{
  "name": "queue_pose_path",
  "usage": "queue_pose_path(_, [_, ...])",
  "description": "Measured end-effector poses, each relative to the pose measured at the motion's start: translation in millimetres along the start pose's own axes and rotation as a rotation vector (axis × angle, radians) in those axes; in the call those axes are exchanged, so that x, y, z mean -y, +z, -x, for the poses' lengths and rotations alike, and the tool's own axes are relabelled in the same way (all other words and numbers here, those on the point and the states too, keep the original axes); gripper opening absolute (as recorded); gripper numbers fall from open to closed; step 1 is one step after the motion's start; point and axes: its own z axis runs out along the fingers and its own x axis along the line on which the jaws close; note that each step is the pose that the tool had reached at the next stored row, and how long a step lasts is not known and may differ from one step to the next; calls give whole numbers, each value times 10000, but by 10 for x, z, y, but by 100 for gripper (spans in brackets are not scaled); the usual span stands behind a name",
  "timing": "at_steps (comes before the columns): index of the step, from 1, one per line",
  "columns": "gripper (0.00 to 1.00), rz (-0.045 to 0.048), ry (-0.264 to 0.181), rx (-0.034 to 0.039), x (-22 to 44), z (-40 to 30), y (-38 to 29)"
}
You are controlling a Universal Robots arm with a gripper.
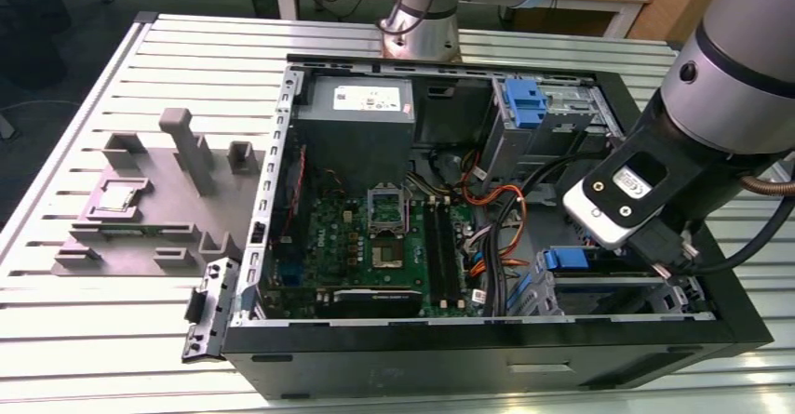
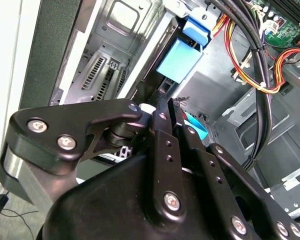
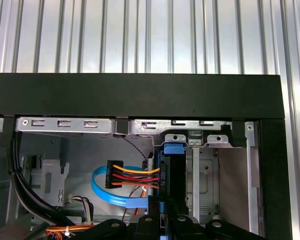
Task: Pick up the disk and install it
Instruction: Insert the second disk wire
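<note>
On the exterior view's left, a grey fixture plate (image 1: 149,209) with upright blocks lies on the slatted metal table (image 1: 74,340), just beside the open computer case (image 1: 497,358). Inside the case, the grey power-supply box (image 1: 357,116) sits at the far end above the green motherboard (image 1: 372,237), with orange and black cables (image 1: 504,219) running beside it. Toward the exterior view's right, the arm leans into the case's near corner, and the gripper (image 1: 671,256) hangs over the drive bay there. The disk (image 3: 172,175), edged with blue rails, stands upright in that bay, directly ahead of the gripper in the first wrist view. The fingers (image 2: 165,130) look drawn close together around the disk's edge, though I cannot tell whether they truly grip it.
</note>
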Motion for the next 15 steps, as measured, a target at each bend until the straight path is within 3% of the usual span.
queue_pose_path(11, [17, 1, 0, -9, 1, 1, 19])
queue_pose_path(12, [24, 0, 0, -4, 1, 1, 15])
queue_pose_path(15, [24, 0, 0, -4, -3, -1, -18])
